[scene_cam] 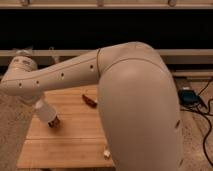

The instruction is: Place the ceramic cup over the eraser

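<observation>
from my feed the arm (pixel 75 75) fills most of the view, a big pale elbow in the foreground and the forearm stretching out to the left over the wooden surface (pixel 70 145). the pincer (pixel 36 101) sits at the far left end of that forearm, well above the left part of the surface, and i can barely make out its own shape behind the wrist. i take it as pressed together, pinching the ceramic cup (pixel 45 112).

the ceramic cup hangs just under the wrist, tilted, not upright. its long axis runs on a slant from upper left to lower right, with the lower end pointing down and to the right toward the surface. which end is the mouth i cannot tell for sure from here.

the eraser (pixel 55 121) shows as a small dark block right at the cup's lower end, on the left part of the surface. the cup's lower edge meets it in my view, but i cannot tell whether it is touching it, beside it or still above it, nor whether the cup already covers part of it.

farther back, near the middle of the surface, lies a curved reddish-brown thing (pixel 90 100), well apart from the cup. a small pale object (pixel 106 153) peeks out at the front edge beside the elbow.
</observation>
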Robot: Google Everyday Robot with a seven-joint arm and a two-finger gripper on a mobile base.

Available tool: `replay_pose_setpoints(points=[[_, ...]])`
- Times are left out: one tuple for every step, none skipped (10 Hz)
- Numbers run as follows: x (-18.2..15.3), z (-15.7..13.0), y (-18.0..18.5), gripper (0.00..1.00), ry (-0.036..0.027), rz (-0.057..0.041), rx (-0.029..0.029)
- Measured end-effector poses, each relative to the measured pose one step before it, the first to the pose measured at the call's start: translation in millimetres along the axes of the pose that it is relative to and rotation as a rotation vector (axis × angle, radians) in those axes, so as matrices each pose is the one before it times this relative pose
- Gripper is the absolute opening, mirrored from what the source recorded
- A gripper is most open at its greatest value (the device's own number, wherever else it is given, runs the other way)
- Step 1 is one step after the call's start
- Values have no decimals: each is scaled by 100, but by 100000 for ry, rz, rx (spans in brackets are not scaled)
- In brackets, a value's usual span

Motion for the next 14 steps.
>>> replay_pose_setpoints(points=[[261,1082,-347,9,1107,782,-849],[341,1315,-340,18,1105,951,-1642],[536,1466,-298,30,1529,1354,-2365],[565,1257,-628,40,1761,1300,-949],[376,1018,-425,49,1897,1459,-1429],[197,752,-616,59,1427,1506,-1947],[462,378,-1024,71,1522,1337,-1397],[262,50,-301,77,561,168,-1877],[314,-49,-31,80,496,-466,-4905],[327,-138,-399,80,148,-93,-1711],[7,-44,182,80,-163,-639,-1176],[7,-91,219,80,-338,-458,-805],[225,-730,-198,80,-1564,329,-124],[162,-1084,-90,80,-1990,445,1]])
